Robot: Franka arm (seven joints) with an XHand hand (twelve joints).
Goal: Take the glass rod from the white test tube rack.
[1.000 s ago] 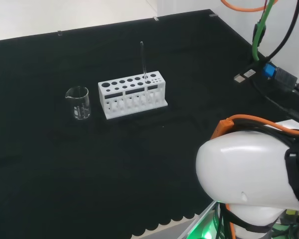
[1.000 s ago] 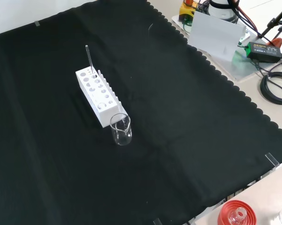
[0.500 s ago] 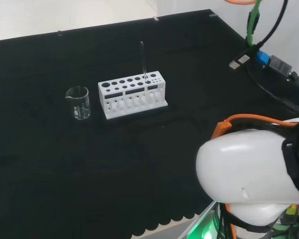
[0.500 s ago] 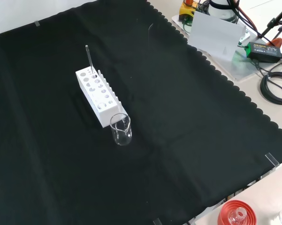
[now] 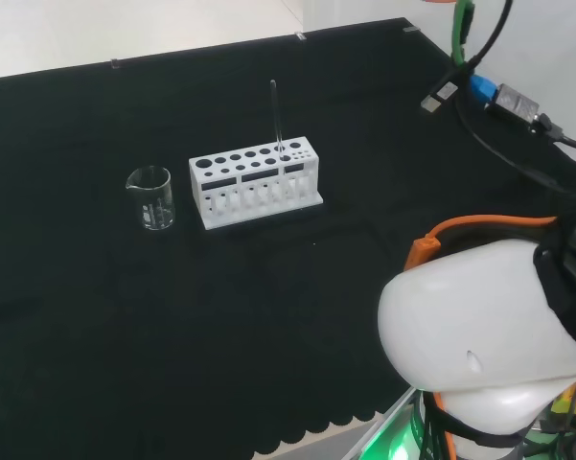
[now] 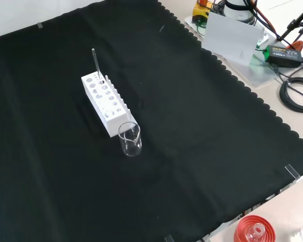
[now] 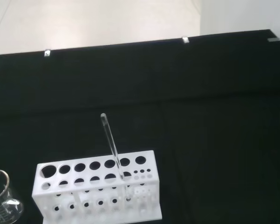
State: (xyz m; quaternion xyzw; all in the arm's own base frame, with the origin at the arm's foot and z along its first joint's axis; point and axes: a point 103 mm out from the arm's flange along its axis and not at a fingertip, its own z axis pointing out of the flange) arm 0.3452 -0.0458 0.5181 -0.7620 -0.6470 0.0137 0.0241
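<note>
The thin clear glass rod (image 5: 275, 116) stands in the white plastic test tube rack (image 5: 254, 183), in a hole near the rack's right end in the head view, and it leans a little. Rod and rack are at the same place as one second ago, and so is the small clear glass beaker (image 5: 150, 196) that stands just beside the rack's left end in the head view. What has changed is at the arm: in the head view the big white link of the arm (image 5: 479, 331) at the lower right has turned a little, and the cables and the blue plug behind it (image 5: 479, 88) have shifted toward the upper left. I judge from this that the arm begins its approach and that the task is at its very start; the rod is not yet touched.

The hand is well apart from the rack, and I cannot tell if its fingers are open or curled.

The views add to each other. The front view shows the rod (image 6: 96, 64) at the far end of the rack (image 6: 105, 102) and the beaker (image 6: 130, 139) at the near end, touching or almost touching it; it also shows a red ribbed ring stand (image 6: 254, 230) at the near right edge, beyond the black cloth on the tabletop (image 6: 201, 151). The wrist view shows the rod (image 7: 111, 144) from close, passing through a hole in the nearer row of the rack (image 7: 96, 192), and the rim of the beaker (image 7: 1, 198) at the edge.
</note>
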